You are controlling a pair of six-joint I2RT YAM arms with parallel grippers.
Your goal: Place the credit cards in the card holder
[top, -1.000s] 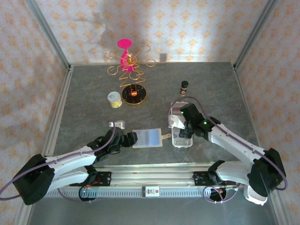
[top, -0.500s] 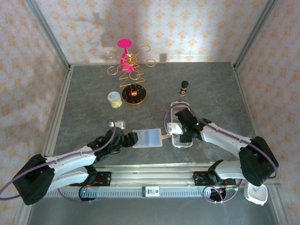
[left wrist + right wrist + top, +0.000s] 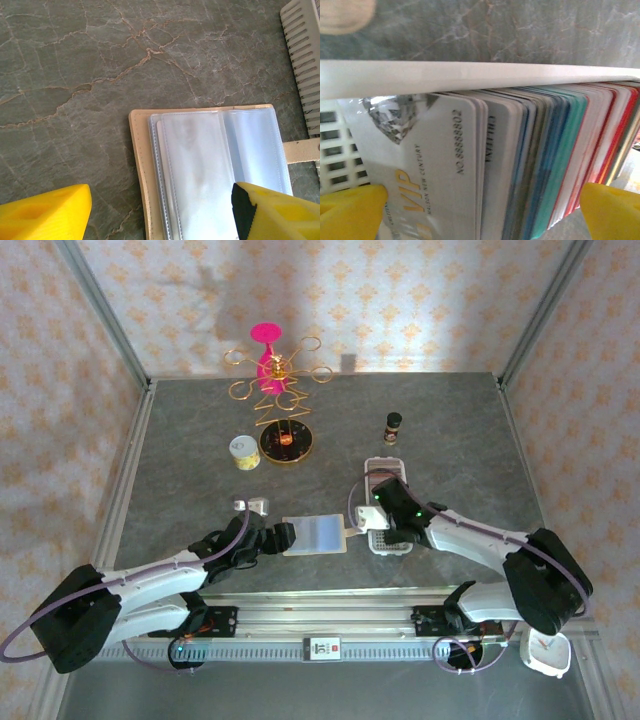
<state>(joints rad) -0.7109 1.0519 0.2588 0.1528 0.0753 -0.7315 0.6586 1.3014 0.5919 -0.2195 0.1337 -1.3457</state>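
The card holder (image 3: 318, 533) lies open on the grey table, beige with pale clear sleeves (image 3: 215, 160) and a snap tab (image 3: 302, 150) pointing right. My left gripper (image 3: 283, 537) is open at its left end. In the left wrist view that gripper (image 3: 160, 215) has one yellow finger over bare table and the other over the sleeves. The credit cards (image 3: 520, 165) stand in a tight row in the white perforated tray (image 3: 470, 77). My right gripper (image 3: 482, 210) is open, with a fingertip on each side of the row, a white VIP card facing the left one. From above it (image 3: 372, 520) sits over the tray (image 3: 386, 466).
At the back stand a pink and gold wire stand (image 3: 272, 375), a round black and gold dish (image 3: 287, 443), a small yellow tin (image 3: 244, 452) and a dark little bottle (image 3: 393, 426). A small metal piece (image 3: 250, 505) lies just behind my left arm.
My right gripper has come down lower over the tray, and its arm now lies flatter. The left gripper has stayed at the holder, jaws slightly wider.
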